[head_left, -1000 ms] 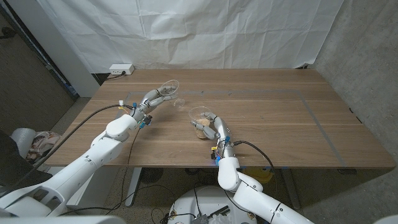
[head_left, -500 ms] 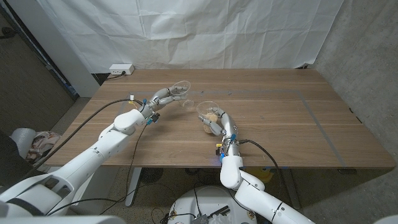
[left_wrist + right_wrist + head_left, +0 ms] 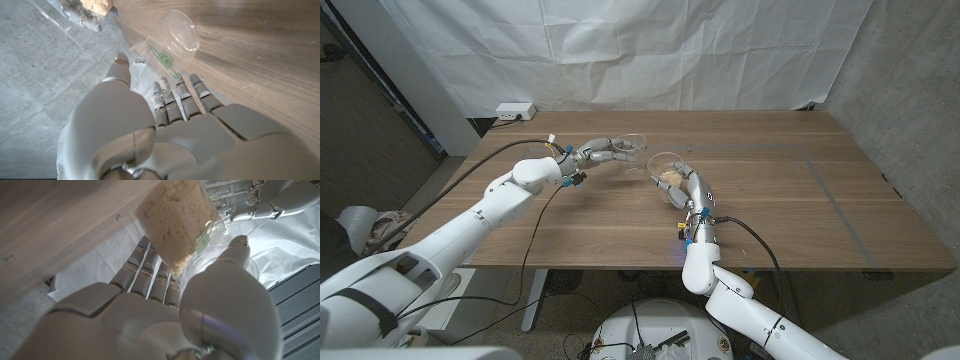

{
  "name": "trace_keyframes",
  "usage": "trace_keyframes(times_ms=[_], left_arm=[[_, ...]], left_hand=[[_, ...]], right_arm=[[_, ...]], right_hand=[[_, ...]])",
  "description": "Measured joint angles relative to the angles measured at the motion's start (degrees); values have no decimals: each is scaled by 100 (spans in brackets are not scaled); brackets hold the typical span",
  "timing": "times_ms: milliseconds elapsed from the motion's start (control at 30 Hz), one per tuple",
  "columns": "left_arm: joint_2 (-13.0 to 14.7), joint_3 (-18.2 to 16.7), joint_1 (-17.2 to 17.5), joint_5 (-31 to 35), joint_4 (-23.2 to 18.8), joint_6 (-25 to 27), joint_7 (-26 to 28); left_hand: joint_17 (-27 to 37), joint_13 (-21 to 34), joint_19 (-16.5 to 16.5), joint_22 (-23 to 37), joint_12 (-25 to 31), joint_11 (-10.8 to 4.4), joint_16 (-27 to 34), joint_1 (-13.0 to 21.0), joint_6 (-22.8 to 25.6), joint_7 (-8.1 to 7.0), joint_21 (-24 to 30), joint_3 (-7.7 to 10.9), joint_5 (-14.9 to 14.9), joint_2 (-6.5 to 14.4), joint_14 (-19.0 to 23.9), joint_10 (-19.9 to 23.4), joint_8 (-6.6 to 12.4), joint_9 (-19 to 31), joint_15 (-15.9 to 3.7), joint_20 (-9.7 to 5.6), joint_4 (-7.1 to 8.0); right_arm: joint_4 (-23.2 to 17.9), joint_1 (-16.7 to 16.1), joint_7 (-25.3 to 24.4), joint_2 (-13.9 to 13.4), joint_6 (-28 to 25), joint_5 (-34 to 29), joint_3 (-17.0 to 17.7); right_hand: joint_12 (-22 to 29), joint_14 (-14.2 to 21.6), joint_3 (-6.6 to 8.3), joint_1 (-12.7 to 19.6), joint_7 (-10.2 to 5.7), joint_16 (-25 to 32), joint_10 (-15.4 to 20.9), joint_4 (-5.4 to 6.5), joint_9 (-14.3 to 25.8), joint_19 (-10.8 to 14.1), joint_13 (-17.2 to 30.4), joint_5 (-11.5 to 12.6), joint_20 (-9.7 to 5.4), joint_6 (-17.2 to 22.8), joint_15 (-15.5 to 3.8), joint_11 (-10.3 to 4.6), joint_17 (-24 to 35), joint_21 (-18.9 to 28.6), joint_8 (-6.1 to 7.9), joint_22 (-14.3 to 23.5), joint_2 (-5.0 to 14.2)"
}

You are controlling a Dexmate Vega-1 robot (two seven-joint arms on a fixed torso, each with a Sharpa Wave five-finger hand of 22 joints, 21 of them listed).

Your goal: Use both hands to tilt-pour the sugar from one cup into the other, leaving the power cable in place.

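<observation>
Two clear plastic cups are held above the far middle of the wooden worktop (image 3: 790,200). An empty cup (image 3: 632,147) is gripped by the left robot hand (image 3: 601,151), the fingers being wrapped around its wall; a green mark is seen on the cup in the left wrist view. A cup of brown sugar (image 3: 667,171) is gripped by the right robot hand (image 3: 686,186), just beside the empty cup. A white power strip (image 3: 515,111) lies at the worktop's far left corner.
</observation>
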Motion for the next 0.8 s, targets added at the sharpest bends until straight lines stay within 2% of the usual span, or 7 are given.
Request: trace_keyframes(times_ms=[233,567,600,700,733,767,800], left_arm=[[140,180,-255,152,-181,434,-309],[248,297,-412,509,-369,704,-483],[308,371,-507,545,-497,718,-485],[308,371,-507,663,-497,744,-520],[356,427,-589,711,-632,747,-530],[356,427,-589,740,-632,747,-535],[356,427,-589,758,-632,747,-538]], left_hand=[[1,15,-75,0,-49,78,-44,-52,-101,98,0,-10,0,-7,-101,-145,-86,-3,3,74,11],[1,26,-178,0,-98,88,-99,-89,-227,38,0,-10,0,30,-183,-260,-169,-3,21,113,10],[1,26,-186,0,-98,83,-99,-89,-246,35,0,-10,0,30,-183,-265,-169,-3,21,120,10],[1,26,-186,1,-98,83,-99,-88,-256,27,0,-10,0,30,-206,-265,-169,-2,-2,120,10],[1,26,-186,1,-98,83,-99,-88,-256,27,0,-10,0,30,-206,-265,-170,-3,-2,120,10],[1,26,-186,1,-98,78,-99,-88,-256,27,0,-16,0,30,-206,-270,-170,-2,-2,120,5],[1,26,-186,1,-98,68,-99,-88,-257,28,0,-26,0,30,-206,-281,-170,-2,-2,120,-6]], right_arm=[[-62,71,-4,-116,-153,-142,46],[-173,219,45,-306,-413,-343,75],[-183,236,114,-324,-612,-482,75],[-215,292,114,-382,-612,-482,74],[-227,316,114,-403,-612,-482,70],[-235,330,198,-416,-825,-624,67],[-242,341,198,-427,-825,-624,63]], right_hand=[[21,1,-23,-15,-2,-73,-3,23,-1,0,29,0,0,-23,0,-3,0,0,0,0,14],[21,1,-23,-15,-11,-165,-59,23,-27,-12,13,-1,12,-54,0,1,16,22,-1,0,13],[21,1,-23,-15,-10,-165,-59,23,-28,-12,10,-1,12,-55,0,1,16,22,-1,0,13],[21,2,-47,-14,-2,-186,-60,47,-28,-12,8,-1,12,-63,0,0,16,22,-7,0,13],[21,2,-47,-14,-2,-186,-60,47,-28,-12,8,-1,12,-63,0,0,16,21,-14,-1,13],[21,2,-47,-14,-2,-186,-63,47,-28,-12,8,-1,12,-63,0,-3,15,21,-17,-1,13],[21,2,-47,-14,-1,-186,-64,47,-28,-12,8,-1,12,-63,0,-4,16,40,-17,-1,14]])
